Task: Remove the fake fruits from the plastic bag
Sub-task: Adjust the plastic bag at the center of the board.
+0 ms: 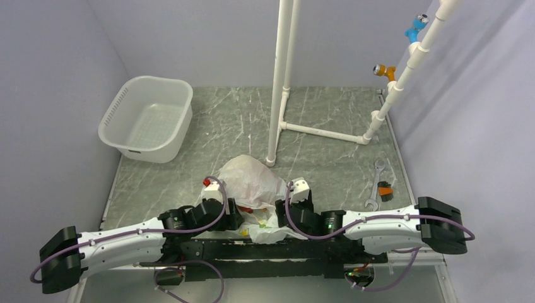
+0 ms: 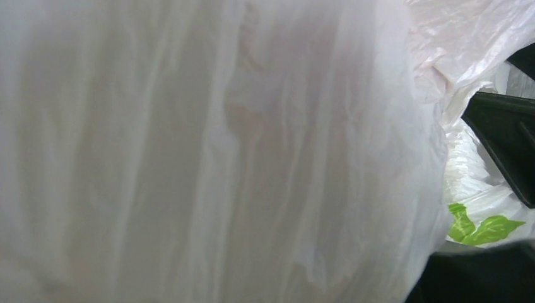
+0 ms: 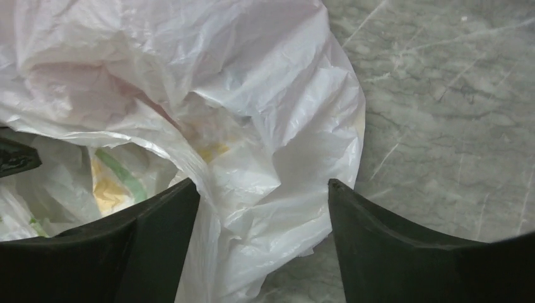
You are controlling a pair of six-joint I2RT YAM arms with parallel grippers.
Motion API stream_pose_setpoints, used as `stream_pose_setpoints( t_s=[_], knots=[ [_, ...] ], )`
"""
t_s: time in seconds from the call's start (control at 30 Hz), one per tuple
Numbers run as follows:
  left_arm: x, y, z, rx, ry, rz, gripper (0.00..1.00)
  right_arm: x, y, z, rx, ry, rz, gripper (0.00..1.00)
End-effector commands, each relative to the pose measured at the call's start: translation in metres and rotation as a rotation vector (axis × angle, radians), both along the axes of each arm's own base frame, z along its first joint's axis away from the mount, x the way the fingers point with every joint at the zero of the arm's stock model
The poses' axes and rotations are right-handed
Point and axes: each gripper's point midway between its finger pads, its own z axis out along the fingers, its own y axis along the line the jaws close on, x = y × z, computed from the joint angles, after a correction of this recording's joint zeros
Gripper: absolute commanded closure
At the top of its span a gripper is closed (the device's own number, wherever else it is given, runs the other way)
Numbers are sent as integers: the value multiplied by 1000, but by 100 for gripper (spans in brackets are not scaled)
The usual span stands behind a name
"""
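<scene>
Centrally, 1 plastic bag (image 1: 249, 177), right hand (image 3: 262, 184) apart astride it, left hand (image 1: 235, 211) state unclear

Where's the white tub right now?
Overhead view: the white tub sits at the far left of the table, beyond the plastic bag and left of the pipe stand.

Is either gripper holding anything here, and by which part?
The right gripper clamps nothing; its jaws stand apart astride a fold of the plastic bag. For the left gripper it cannot be told: bag film covers its wrist view.
</scene>
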Motion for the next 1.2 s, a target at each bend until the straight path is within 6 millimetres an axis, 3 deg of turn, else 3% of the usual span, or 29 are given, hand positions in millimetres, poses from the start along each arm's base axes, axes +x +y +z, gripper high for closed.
stream_pose_setpoints(
  t_s=[0.0,0.23,0.3,0.37,0.47,0.57,0.7,0.77,0.9,1.17],
  knots=[
    [-5,-7,0,-1,33,-24,23,3,15,38,45,-62,78,19],
    [-4,-17,4,10,48,-38,22,-23,58,120,223,-119,372,1],
    [-2,-19,9,-2,37,-34,22,-37,70,131,256,-106,476,1],
    [0,-20,15,-9,28,-28,21,-60,84,130,264,-56,625,1],
    [4,-20,31,-13,1,-18,14,-82,95,106,235,37,735,1],
    [9,-22,54,-42,-39,-17,3,-83,96,76,226,97,697,11],
    [18,-23,81,-54,-97,-8,1,-72,88,41,190,137,586,37],
    [25,-25,94,-69,-120,-2,1,-68,83,26,166,158,534,45],
    [47,-32,106,-143,-117,12,1,-71,82,10,148,180,536,46],
    [110,-17,115,-188,-145,119,1,-83,82,-17,179,249,536,50]
  ],
)
